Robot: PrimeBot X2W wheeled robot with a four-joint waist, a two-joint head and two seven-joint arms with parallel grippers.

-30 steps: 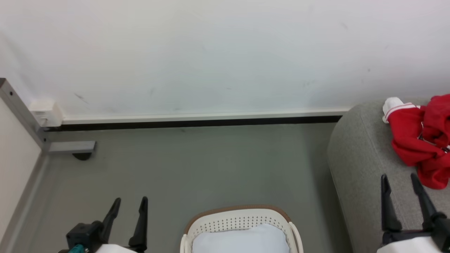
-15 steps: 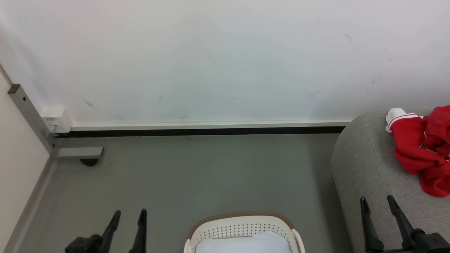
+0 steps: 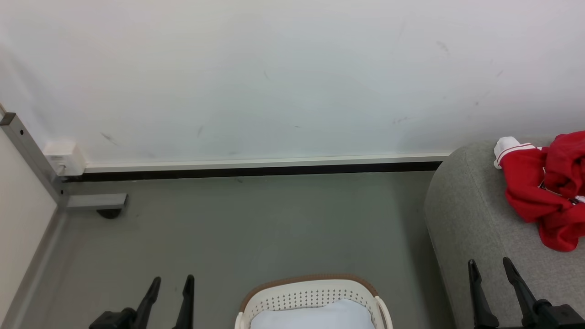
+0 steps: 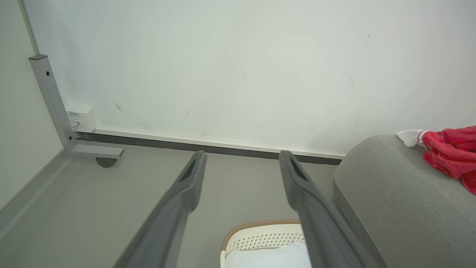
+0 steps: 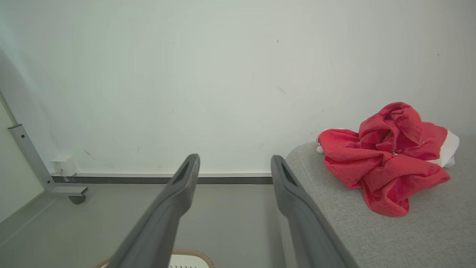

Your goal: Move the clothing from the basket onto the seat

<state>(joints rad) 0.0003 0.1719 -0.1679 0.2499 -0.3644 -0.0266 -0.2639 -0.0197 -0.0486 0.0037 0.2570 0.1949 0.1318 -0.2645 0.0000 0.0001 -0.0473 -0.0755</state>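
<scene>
Left pincer and right pincer point forward, fingers spread apart, cropped wrists seemingly level.

Grey floor and light grey sofa, with what each carries.

The sofa stands on the floor at the right, its rounded end close to the skirting of the white wall; a crumpled red garment with white cuffs lies on its upholstered top, set back from that end; an oval cream laundry basket with a brown rim stands on the floor near the sofa, not touching it, a pale blue-white lining inside; far left, a grey metal frame foot sits on what seems a dark caster.
</scene>
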